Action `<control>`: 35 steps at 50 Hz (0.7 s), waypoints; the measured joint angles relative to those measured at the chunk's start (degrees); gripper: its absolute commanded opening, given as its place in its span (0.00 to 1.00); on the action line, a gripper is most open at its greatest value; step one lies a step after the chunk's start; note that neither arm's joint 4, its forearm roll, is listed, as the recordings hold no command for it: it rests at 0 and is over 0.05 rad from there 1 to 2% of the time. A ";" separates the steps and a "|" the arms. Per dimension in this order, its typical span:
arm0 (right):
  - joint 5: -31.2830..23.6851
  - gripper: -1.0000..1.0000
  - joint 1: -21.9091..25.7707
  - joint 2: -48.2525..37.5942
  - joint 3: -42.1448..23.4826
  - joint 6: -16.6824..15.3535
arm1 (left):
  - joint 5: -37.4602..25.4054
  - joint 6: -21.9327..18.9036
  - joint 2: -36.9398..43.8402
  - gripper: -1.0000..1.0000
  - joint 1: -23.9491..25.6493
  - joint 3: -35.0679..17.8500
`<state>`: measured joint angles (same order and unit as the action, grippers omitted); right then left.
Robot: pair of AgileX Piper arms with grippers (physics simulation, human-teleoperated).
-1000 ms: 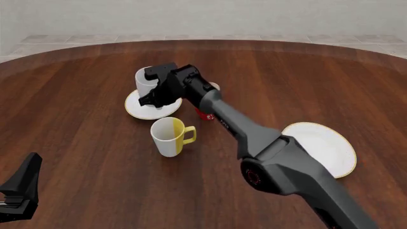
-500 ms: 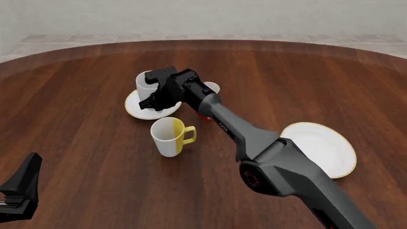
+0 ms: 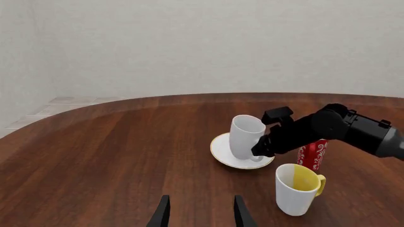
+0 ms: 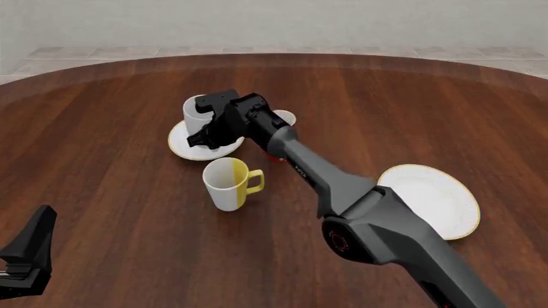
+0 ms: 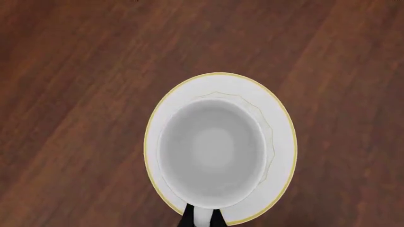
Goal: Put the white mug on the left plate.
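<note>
The white mug [image 4: 196,113] stands on the left plate [image 4: 183,147], the smaller gold-rimmed one, left of the middle of the table. My right gripper [image 4: 210,132] reaches to the mug's handle side. In the right wrist view I look straight down into the mug [image 5: 211,152] on the plate [image 5: 281,151], and the gripper [image 5: 202,218] is shut on the white handle. The left wrist view shows the mug [image 3: 245,137], the plate [image 3: 222,154] and the right gripper [image 3: 267,144]. My left gripper [image 3: 200,215] is open and empty, low at the near left [image 4: 25,256].
A white-and-yellow mug [image 4: 228,184] stands just in front of the left plate. A small red patterned mug [image 4: 283,119] is mostly hidden behind my right arm. The larger gold-rimmed plate [image 4: 438,197] lies at the right.
The right gripper has lowered the white mug a little, down and left onto the left plate. Since half a second ago almost nothing moves. The left arm is still.
</note>
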<state>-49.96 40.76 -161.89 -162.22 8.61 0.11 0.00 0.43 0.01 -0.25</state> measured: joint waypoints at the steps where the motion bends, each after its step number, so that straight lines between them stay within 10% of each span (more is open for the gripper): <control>1: 0.00 0.00 0.01 -0.01 -0.01 0.00 | 0.00 0.00 0.00 1.00 0.00 0.00; 6: -0.09 0.00 0.04 -0.05 -0.11 -0.17 | 0.00 0.00 0.00 1.00 0.00 0.00; 7: -0.11 1.00 0.04 -0.06 -0.14 -0.24 | 0.00 0.00 0.00 1.00 0.00 0.00; 35: -1.26 1.00 -0.59 0.02 0.17 -1.15 | 0.00 0.00 0.00 1.00 0.00 0.00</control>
<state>-51.22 40.18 -161.87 -162.05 7.45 0.11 -0.01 0.43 0.01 -0.25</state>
